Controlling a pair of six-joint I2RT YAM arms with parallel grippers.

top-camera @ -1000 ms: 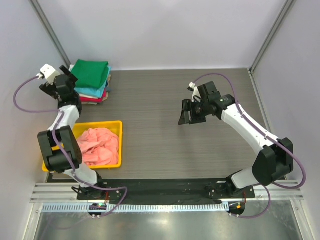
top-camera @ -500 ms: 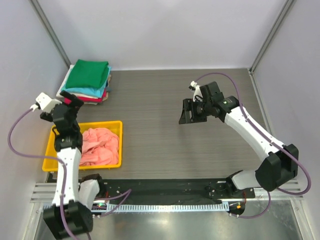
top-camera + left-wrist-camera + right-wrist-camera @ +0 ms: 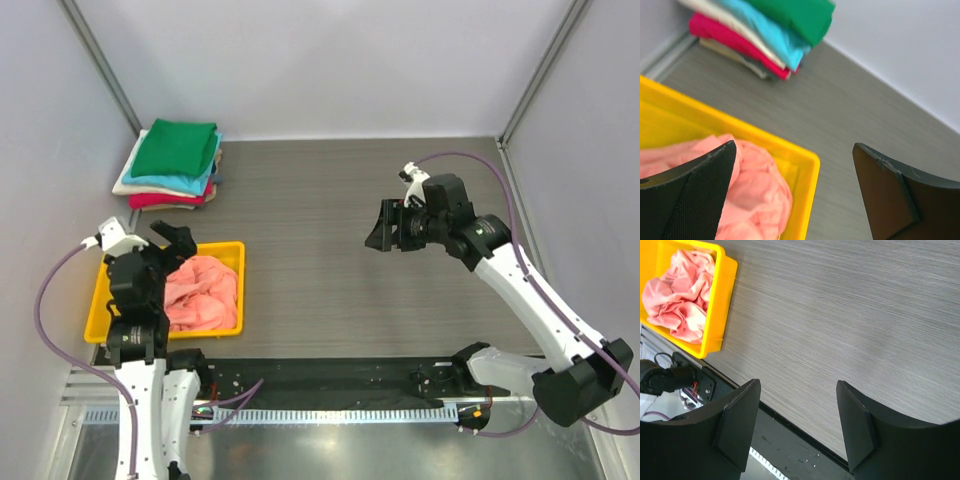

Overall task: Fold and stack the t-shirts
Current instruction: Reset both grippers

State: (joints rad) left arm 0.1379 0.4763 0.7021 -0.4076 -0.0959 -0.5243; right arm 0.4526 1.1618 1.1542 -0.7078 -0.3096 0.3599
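A crumpled salmon-pink t-shirt (image 3: 200, 292) lies in the yellow tray (image 3: 238, 252) at the near left; it also shows in the left wrist view (image 3: 752, 187) and the right wrist view (image 3: 677, 295). A stack of folded t-shirts (image 3: 172, 165), green on top, then sky-blue, cream and red, sits at the far left corner, and shows in the left wrist view (image 3: 775, 30). My left gripper (image 3: 172, 245) is open and empty above the tray's far edge, one finger (image 3: 687, 200) over the pink shirt. My right gripper (image 3: 385, 232) is open and empty above the table's middle.
The yellow tray (image 3: 810, 165) stands by the left wall, near the table's front edge. Grey walls close the back and both sides. A black rail (image 3: 330, 375) runs along the front edge, also seen in the right wrist view (image 3: 790, 440).
My left arm has swung from beside the folded stack down toward me and now hangs over the yellow tray. My right gripper has risen slightly.
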